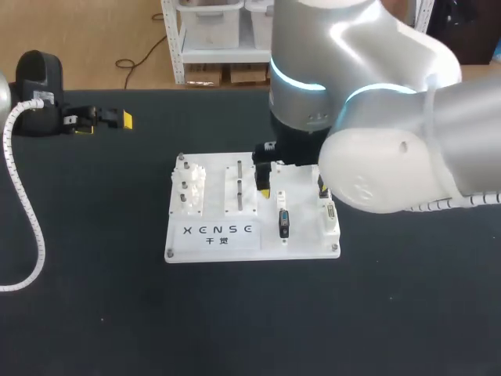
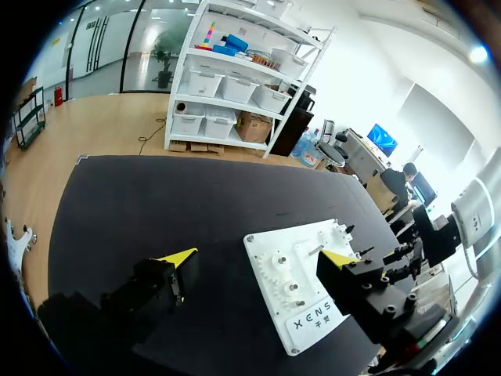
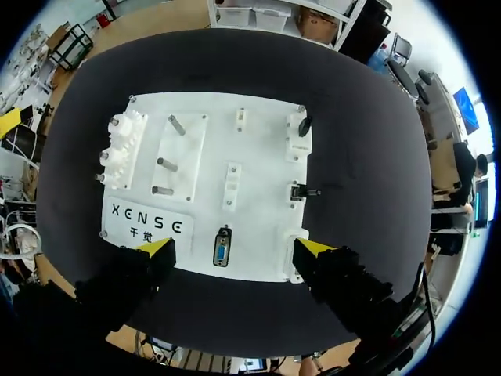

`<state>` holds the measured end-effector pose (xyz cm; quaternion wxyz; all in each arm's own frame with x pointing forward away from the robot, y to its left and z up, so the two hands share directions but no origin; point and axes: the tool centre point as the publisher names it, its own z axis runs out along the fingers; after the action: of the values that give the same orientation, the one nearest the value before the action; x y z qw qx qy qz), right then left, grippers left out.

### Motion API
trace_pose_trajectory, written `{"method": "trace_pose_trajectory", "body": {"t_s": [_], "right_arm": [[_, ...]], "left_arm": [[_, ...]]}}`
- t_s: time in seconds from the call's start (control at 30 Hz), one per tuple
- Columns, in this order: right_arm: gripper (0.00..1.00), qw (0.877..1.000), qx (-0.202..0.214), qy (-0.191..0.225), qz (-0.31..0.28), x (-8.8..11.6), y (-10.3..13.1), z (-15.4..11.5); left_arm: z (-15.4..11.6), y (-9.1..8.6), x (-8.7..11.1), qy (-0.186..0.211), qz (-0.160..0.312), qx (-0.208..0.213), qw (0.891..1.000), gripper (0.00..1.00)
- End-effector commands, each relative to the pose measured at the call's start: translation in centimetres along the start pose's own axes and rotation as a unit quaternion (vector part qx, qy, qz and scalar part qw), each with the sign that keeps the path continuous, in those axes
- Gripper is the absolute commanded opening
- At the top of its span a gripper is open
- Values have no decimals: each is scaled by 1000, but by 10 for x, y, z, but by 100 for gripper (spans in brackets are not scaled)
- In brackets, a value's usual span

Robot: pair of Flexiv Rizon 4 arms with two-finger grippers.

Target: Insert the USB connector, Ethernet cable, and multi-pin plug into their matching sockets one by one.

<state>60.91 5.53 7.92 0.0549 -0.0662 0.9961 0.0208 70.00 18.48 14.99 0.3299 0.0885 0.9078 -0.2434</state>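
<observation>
Over the board [image 1: 211, 235], right gripper [image 3: 235, 247] hangs wide, empty; left gripper [image 2: 260, 257], at ten o'clock, likewise; multi-pin plug [image 1: 283, 223] looks unseated, others unclear.

Silver arm [image 1: 391, 117], cyan rings [image 1: 297, 82], black yellow-tipped fingers [image 3: 156, 247], white coiled cable [image 1: 39, 235].

Your board [image 1: 176, 243] sits at the table's [image 1: 391, 313] middle.
Left gripper [image 1: 106, 122] lies at its ten o'clock; right gripper [image 3: 235, 247] hangs above it.
</observation>
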Motion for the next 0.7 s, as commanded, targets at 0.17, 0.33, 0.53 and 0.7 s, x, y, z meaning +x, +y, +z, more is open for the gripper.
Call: {"method": "trace_pose_trajectory", "body": {"t_s": [0.17,0.33,0.53,0.7], "right_arm": [[100,1000,-17,13,-4,-1,-1,7],[100,1000,-17,13,-4,-1,-1,7],[100,1000,-17,13,-4,-1,-1,7],[100,1000,-9,7,-11,-1,-1,8]], "left_arm": [[0,0,0,0,0,0,1000,100],[0,0,0,0,0,0,1000,100],[0,0,0,0,0,0,1000,100],[0,0,0,0,0,0,1000,100]]}}
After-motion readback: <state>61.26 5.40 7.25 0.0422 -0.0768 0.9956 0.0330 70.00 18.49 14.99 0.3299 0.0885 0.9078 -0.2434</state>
